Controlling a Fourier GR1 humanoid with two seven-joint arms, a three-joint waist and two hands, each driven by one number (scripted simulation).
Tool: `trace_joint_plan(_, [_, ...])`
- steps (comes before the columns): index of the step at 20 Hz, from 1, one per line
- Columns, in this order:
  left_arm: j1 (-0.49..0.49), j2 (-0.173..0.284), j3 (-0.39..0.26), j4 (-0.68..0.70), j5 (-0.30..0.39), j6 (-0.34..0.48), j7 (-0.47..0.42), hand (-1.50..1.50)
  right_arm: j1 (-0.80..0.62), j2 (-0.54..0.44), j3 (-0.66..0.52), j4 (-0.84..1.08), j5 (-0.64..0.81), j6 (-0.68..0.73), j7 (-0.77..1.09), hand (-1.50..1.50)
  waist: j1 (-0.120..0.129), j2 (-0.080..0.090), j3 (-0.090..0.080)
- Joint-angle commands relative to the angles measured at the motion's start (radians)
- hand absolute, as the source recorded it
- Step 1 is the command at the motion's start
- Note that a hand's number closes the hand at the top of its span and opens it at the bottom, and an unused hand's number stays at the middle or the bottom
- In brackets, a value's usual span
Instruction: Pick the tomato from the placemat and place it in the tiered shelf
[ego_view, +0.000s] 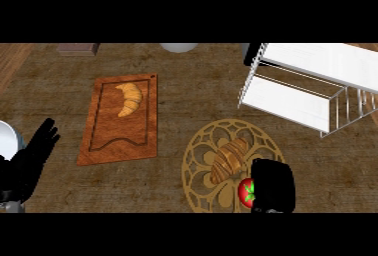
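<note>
A red tomato (246, 192) with a green stem lies on the round, tan cut-out placemat (203, 142) near the lower middle. My right hand (272, 184) sits just right of the tomato and touches its side, fingers bent down and curled, hiding part of it. A brown pastry (229, 160) lies on the same placemat, just above the tomato. The white tiered shelf (310, 85) stands at the upper right, well away from the hand. My left hand (33, 160) rests open at the left edge, fingers up.
A wooden cutting board (122, 135) with a croissant (131, 99) on it lies left of centre. A white round object (179, 47) and a brown block (77, 48) sit at the far edge. A white object (6, 140) shows at the left edge.
</note>
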Motion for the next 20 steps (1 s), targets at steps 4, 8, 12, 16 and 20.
trace_joint_plan(4, [-0.021,-0.023,0.005,-0.045,-0.022,0.012,0.079,0.00,-0.002,-0.016,0.054,-0.107,0.078,-0.004,0.012,1.50,-0.004,0.008,0.007])
trace_joint_plan(8, [-0.038,0.021,0.051,-0.013,0.012,-0.042,0.050,0.00,-0.158,0.011,-0.068,-0.074,-0.040,0.011,-0.094,1.50,0.004,0.010,0.007])
trace_joint_plan(12, [-0.063,-0.057,0.000,0.053,-0.059,0.017,-0.019,0.00,-0.231,0.011,-0.163,-0.029,-0.142,-0.056,-0.212,1.50,-0.001,0.012,0.007])
trace_joint_plan(16, [-0.011,0.001,0.064,0.036,0.000,-0.069,-0.020,0.00,-0.250,0.017,-0.207,-0.118,-0.163,-0.031,-0.200,1.50,0.000,0.009,0.007])
trace_joint_plan(20, [-0.070,-0.040,0.036,0.080,-0.043,-0.015,-0.007,0.00,-0.257,0.091,-0.208,-0.379,-0.225,0.146,-0.059,1.50,-0.012,0.007,0.006])
